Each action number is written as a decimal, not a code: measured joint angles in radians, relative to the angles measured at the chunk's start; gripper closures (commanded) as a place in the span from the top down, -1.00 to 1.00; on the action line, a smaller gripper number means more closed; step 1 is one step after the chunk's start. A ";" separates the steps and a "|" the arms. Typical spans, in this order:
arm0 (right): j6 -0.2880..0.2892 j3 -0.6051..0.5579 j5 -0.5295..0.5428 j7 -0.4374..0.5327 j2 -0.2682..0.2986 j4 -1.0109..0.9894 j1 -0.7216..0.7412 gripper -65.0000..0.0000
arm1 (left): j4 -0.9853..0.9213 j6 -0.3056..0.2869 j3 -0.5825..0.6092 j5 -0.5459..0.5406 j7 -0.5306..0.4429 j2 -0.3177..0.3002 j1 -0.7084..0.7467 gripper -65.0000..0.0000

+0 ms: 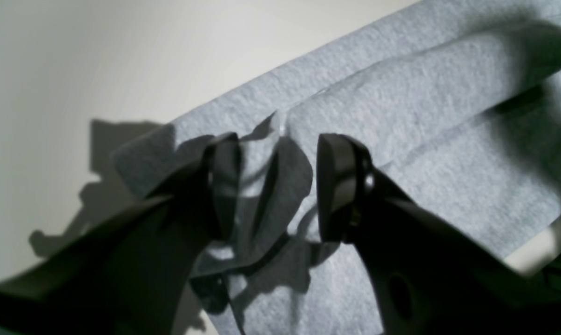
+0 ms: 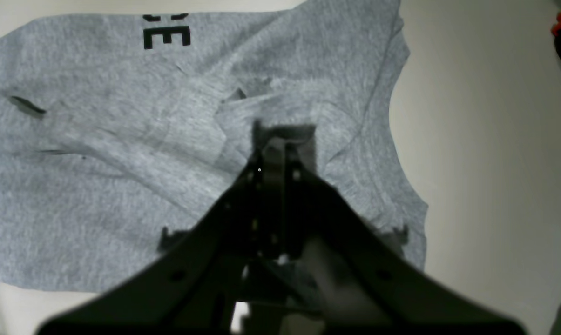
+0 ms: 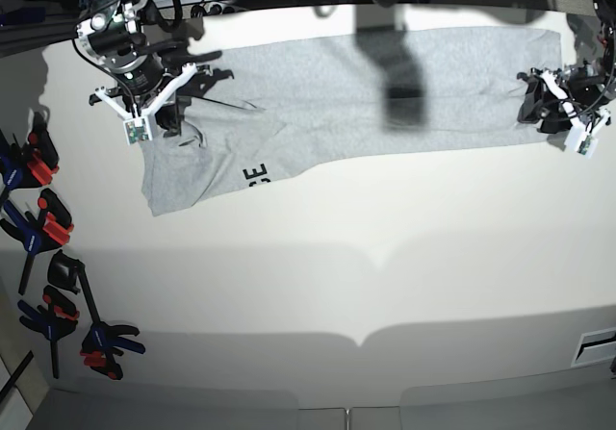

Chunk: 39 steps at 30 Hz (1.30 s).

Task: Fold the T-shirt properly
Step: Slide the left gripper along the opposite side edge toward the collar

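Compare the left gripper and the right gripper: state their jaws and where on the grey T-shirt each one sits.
The left gripper has its jaws apart, straddling a raised pinch of cloth; the right gripper has its jaws closed.

The left gripper sits at the edge of the light heather-grey cotton T-shirt on the base view's right; the right gripper sits at the opposite end, nearer the black lettering.

Both are black and sit over the same shirt.
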 measured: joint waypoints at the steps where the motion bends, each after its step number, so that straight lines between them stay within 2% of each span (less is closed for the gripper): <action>1: 0.000 0.000 0.000 0.000 0.000 0.000 0.000 -1.00 | 0.000 0.000 0.000 0.000 0.000 0.000 0.000 -0.26; 6: 0.000 0.000 0.006 0.000 0.000 0.000 0.000 -1.00 | 0.000 0.000 0.000 0.000 -0.008 0.003 0.000 -0.67; 11: 0.000 0.000 0.008 0.000 0.000 0.000 0.000 -1.00 | 0.000 0.000 0.000 0.001 -0.008 0.026 0.000 -0.99; 13: 0.000 0.000 0.008 0.000 0.000 0.000 0.000 -1.00 | 0.000 0.000 0.000 -0.001 -0.004 0.029 0.001 -1.00; 16: 0.000 0.000 0.008 0.000 0.000 0.000 0.000 -1.00 | 0.000 0.000 0.000 -0.023 0.073 0.027 0.000 -1.00; 19: 0.000 0.000 0.008 0.000 0.000 0.000 0.000 -1.00 | 0.008 0.000 0.000 -0.087 0.175 0.027 0.003 -1.00; 21: 0.000 0.000 0.008 0.000 0.000 0.000 0.000 -1.00 | 0.029 0.000 0.000 -0.132 0.206 0.027 0.013 -1.00; 30: 0.000 0.000 0.008 0.000 0.000 0.000 0.000 -1.00 | 0.204 -0.003 0.003 -0.135 0.203 -0.038 0.153 -1.00; 33: 0.000 0.000 0.008 0.000 0.000 0.000 0.000 -1.00 | 0.221 -0.003 0.003 -0.134 0.204 -0.071 0.193 -1.00; 37: 0.000 0.000 0.008 0.000 0.000 0.000 0.000 -1.00 | 0.220 -0.003 0.004 -0.123 0.251 -0.089 0.241 -1.00; 39: 0.000 0.000 0.008 0.000 0.000 0.000 0.000 -1.00 | 0.220 -0.003 0.003 -0.090 0.231 -0.094 0.260 -1.00</action>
